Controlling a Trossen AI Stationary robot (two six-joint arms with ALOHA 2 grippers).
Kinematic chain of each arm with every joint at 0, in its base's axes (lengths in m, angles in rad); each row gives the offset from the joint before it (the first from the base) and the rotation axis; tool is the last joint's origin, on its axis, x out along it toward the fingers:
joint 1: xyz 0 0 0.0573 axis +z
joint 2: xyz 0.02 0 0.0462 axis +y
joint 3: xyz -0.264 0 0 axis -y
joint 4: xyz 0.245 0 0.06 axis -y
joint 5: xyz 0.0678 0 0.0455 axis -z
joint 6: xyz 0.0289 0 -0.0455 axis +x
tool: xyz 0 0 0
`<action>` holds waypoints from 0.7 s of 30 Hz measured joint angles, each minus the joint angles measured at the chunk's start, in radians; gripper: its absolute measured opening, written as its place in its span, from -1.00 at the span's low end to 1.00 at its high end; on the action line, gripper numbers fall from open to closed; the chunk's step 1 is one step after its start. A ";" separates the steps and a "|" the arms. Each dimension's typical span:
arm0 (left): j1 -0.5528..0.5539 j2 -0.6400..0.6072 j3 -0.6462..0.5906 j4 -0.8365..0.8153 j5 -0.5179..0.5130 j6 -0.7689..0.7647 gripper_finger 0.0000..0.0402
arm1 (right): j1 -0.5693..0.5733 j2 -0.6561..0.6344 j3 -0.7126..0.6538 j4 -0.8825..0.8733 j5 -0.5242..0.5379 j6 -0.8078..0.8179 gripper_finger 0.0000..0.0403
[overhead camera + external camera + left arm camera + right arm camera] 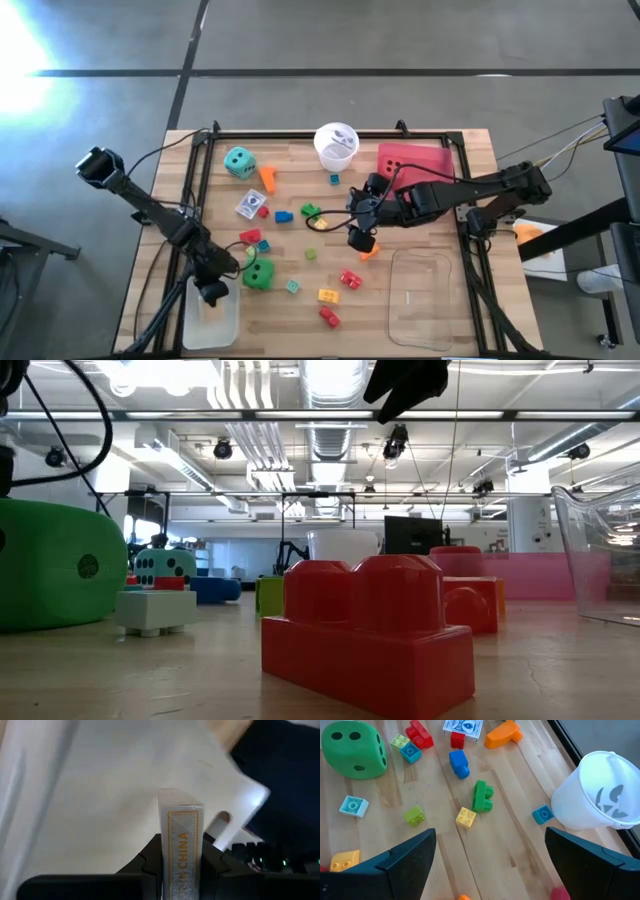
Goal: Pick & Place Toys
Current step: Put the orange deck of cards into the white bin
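My left gripper (212,291) is at the near left, over the white tray (214,322), and is shut on a small card box (181,835) printed with orange letters. My right gripper (360,238) hangs open above the table's middle with nothing between its fingers (490,832). Below it lie a green brick (481,796), a yellow brick (465,817) and a blue brick (458,763). An orange brick (370,252) lies just beside it. A green die (259,275) rests on the wood near the left gripper. A teal die (239,162) sits at the far left. My left gripper pinches the card box between its two fingers (150,865), one on each broad face. The box's narrow printed edge (182,855) faces the wrist camera. The box's free end sticks out past the fingertips. It is lifted clear, over the white tray.
A white cup (336,145) and a pink tray (415,160) stand at the far side. A clear tray (425,300) lies at the near right. Another card pack (250,205) and several loose bricks, red (329,317) and yellow (328,295) among them, are scattered between the arms.
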 joint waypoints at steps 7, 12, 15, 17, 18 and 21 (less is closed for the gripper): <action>0.001 0.000 -0.022 0.002 0.003 -0.059 -0.68 | 0.000 0.000 0.000 0.000 0.000 0.000 0.82; 0.001 0.000 -0.023 0.001 -0.013 -0.060 -0.68 | 0.000 0.000 0.000 0.000 0.000 0.000 0.82; 0.001 0.000 -0.023 0.001 -0.021 -0.060 -0.68 | 0.000 0.000 0.000 0.000 0.000 0.000 0.82; 0.001 0.000 -0.023 0.001 -0.022 -0.063 -0.67 | 0.000 0.000 0.000 0.000 0.000 0.000 0.82; 0.001 0.000 -0.023 0.001 -0.023 -0.063 -0.64 | 0.000 0.000 0.000 0.000 0.000 0.000 0.82; 0.001 0.000 -0.023 0.001 -0.028 -0.066 -0.53 | 0.000 0.000 0.000 0.000 0.000 0.000 0.82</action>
